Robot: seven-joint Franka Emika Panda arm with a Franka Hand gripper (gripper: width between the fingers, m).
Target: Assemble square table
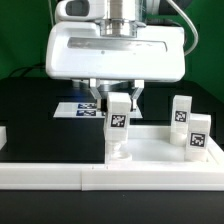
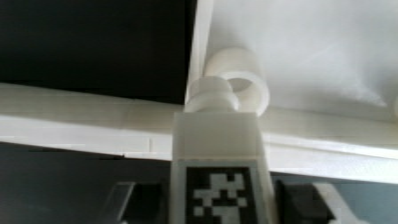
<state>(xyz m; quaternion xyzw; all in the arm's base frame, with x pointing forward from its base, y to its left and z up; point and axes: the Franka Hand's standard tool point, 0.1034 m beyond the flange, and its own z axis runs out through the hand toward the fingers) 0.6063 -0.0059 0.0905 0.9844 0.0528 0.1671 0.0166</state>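
One black tabletop (image 1: 30, 110) is seen under the rig, backed by a green wall (image 1: 20, 30). A long white border rail (image 1: 60, 174) is laid across the front edge. Behind the arm, the marker board (image 1: 78, 108) is seen lying flat on the black surface, partly hidden by the gripper (image 1: 117, 97). The square table's white slab (image 1: 150, 148) is placed just behind the rail, toward the exterior view's right. Two tagged legs (image 1: 181, 112) (image 1: 199, 134) are stood upright near its right side, close together. A third leg (image 1: 118, 125) is held upright between the narrowly set jaws, its foot just above the slab near a corner. In the wrist view, that leg (image 2: 221, 160) is seen with its rounded end at the slab's edge (image 2: 107, 115).
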